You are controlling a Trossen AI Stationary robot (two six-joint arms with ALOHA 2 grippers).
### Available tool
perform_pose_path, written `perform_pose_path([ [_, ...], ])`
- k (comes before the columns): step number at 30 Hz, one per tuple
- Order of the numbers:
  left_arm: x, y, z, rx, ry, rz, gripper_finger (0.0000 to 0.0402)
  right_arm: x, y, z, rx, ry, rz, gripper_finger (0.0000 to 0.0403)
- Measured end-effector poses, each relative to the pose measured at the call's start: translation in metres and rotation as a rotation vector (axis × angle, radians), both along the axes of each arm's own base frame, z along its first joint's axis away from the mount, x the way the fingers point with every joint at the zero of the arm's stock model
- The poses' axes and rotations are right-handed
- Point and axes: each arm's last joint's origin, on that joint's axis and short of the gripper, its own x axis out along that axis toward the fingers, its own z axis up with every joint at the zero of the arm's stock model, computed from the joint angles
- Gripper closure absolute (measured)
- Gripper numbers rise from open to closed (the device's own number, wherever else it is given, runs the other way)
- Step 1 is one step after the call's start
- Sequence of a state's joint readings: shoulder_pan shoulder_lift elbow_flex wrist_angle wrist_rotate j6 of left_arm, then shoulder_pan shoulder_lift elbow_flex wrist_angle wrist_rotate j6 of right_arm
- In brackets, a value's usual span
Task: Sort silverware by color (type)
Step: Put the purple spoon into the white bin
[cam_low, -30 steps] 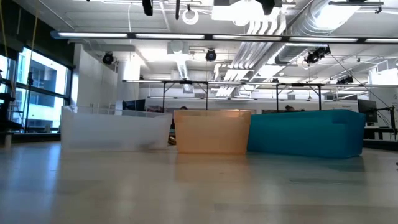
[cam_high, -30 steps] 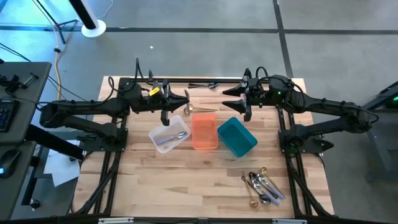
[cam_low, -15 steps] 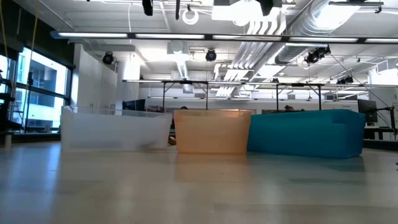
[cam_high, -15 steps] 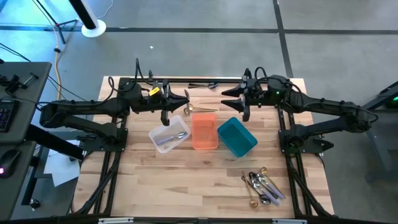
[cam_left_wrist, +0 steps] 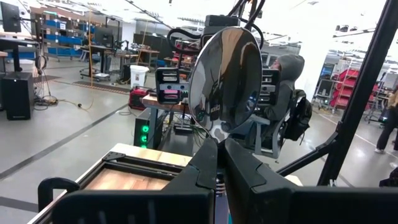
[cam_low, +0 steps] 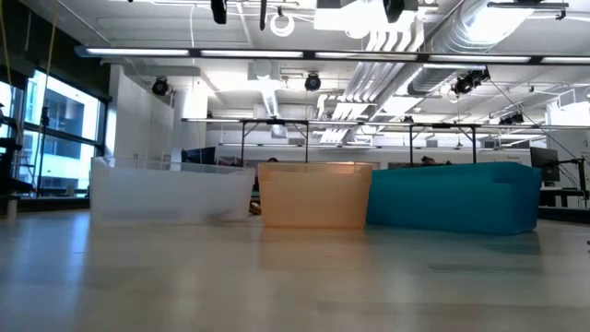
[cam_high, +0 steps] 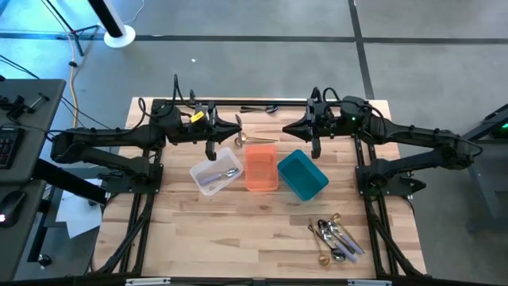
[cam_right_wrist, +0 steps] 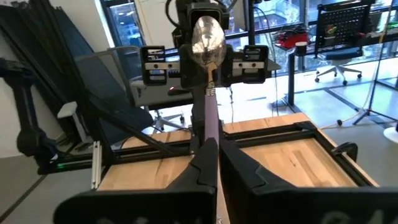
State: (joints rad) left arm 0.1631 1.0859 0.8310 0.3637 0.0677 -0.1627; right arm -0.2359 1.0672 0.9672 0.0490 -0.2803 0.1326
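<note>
A: From above, left gripper clamped on a silver spoon over the orange bin, near the table's far edge.

B: Right gripper pinched shut too, empty from overhead. Loose silverware heaped by the near right corner.

A: Wrist views catch the spoon bowl poking past the left fingers.

B: Low view, just three bins.

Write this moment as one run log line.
phase: handover | left gripper: shut on spoon | right gripper: shut, empty
</note>
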Motion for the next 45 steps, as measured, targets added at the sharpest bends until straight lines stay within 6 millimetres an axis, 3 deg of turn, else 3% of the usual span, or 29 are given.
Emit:
perform_pose_path([
  [9, -0.002, 0.0, 0.0, -0.011, 0.022, -0.005, 0.0401, 0.0, 0.0, 0.0, 0.006, 0.004, 0.005, 0.0402],
  [16, -0.015, -0.003, 0.0, -0.108, 0.42, 0.036, 0.0401, 0.0, 0.0, -0.001, 0.008, 0.008, 0.004, 0.0403],
  [25, -0.03, -0.006, -0.052, -0.344, 0.988, 0.157, 0.0401, 0.0, 0.0, -0.002, 0.008, 0.016, 0.004, 0.0403],
  [39, 0.02, -0.001, -0.121, -0.303, 1.292, 0.177, 0.0401, -0.001, 0.0, -0.007, 0.017, 0.071, 0.004, 0.0403],
  [45, 0.03, -0.004, -0.138, -0.288, 1.345, 0.164, 0.0401, -0.001, 0.0, -0.007, 0.016, 0.073, 0.004, 0.0403],
])
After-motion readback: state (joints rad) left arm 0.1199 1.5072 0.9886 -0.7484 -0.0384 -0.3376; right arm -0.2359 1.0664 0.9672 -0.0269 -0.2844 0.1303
